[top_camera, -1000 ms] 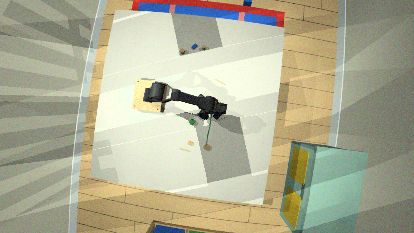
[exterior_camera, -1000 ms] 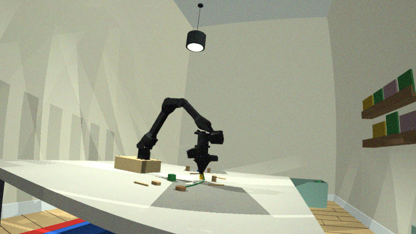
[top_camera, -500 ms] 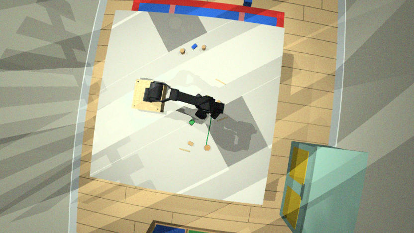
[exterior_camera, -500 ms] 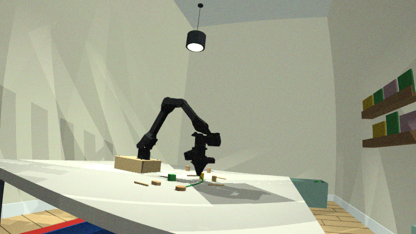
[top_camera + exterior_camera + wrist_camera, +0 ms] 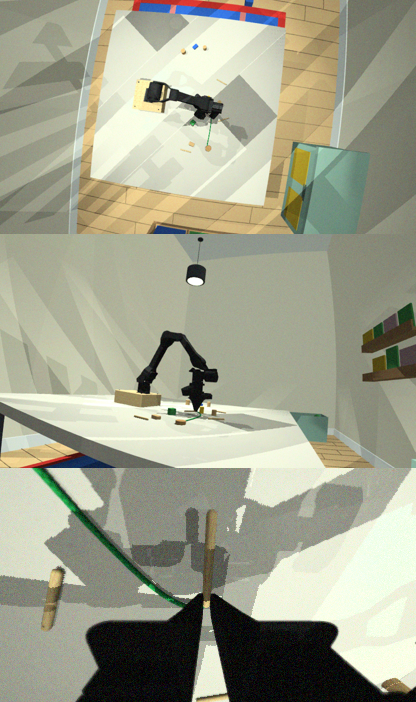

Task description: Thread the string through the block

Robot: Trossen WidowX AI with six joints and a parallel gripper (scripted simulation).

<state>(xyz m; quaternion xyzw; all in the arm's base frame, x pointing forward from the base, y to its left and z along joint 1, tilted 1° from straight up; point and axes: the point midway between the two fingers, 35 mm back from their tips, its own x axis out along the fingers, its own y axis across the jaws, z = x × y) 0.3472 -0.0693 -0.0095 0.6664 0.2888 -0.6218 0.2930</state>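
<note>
My gripper (image 5: 196,410) (image 5: 206,597) is shut on one end of the thin wooden stick (image 5: 210,543) (image 5: 189,411), low over the table. The stick points away from the fingers; its shadow lies beside it. The green string (image 5: 209,132) (image 5: 193,418) (image 5: 115,551) runs from the fingertips to the round wooden button (image 5: 208,148) (image 5: 180,422). A small wooden block (image 5: 191,144) (image 5: 156,417) and a green block (image 5: 192,122) (image 5: 171,411) stand on the table. I cannot make out a hole in either. In the top view the arm hides the fingertips.
Loose sticks lie right of the gripper (image 5: 223,119) (image 5: 216,418) (image 5: 52,599), farther back (image 5: 221,81) and near the wooden block (image 5: 185,150) (image 5: 141,417). A yellow piece (image 5: 201,410) and a wooden cylinder (image 5: 214,412) stand close by. Two wooden cylinders and a blue piece (image 5: 195,46) are farther off.
</note>
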